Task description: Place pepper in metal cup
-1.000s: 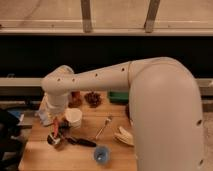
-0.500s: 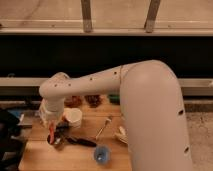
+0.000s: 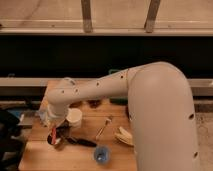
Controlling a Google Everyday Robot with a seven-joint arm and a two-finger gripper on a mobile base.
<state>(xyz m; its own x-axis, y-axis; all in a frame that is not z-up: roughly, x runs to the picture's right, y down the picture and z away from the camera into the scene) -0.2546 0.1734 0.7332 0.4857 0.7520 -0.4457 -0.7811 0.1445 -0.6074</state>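
I have the end effector (image 3: 54, 127) low over the left part of the table (image 3: 75, 159), its fingers pressed together on the pepper (image 3: 53, 135), which hangs upright from the pinch. The pepper's lower tip is at the metal cup (image 3: 58, 142); I cannot tell whether it touches. A white cup (image 3: 74, 117) stands just beside, and a blue cup (image 3: 101, 155) sits nearer the front edge.

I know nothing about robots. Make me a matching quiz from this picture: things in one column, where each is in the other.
1 pepper
2 white cup
3 blue cup
4 gripper

A near the table front edge
B red, held in the gripper
C right of the gripper, farther back
D over the table's left side, shut on the pepper

Pairs: 1-B, 2-C, 3-A, 4-D
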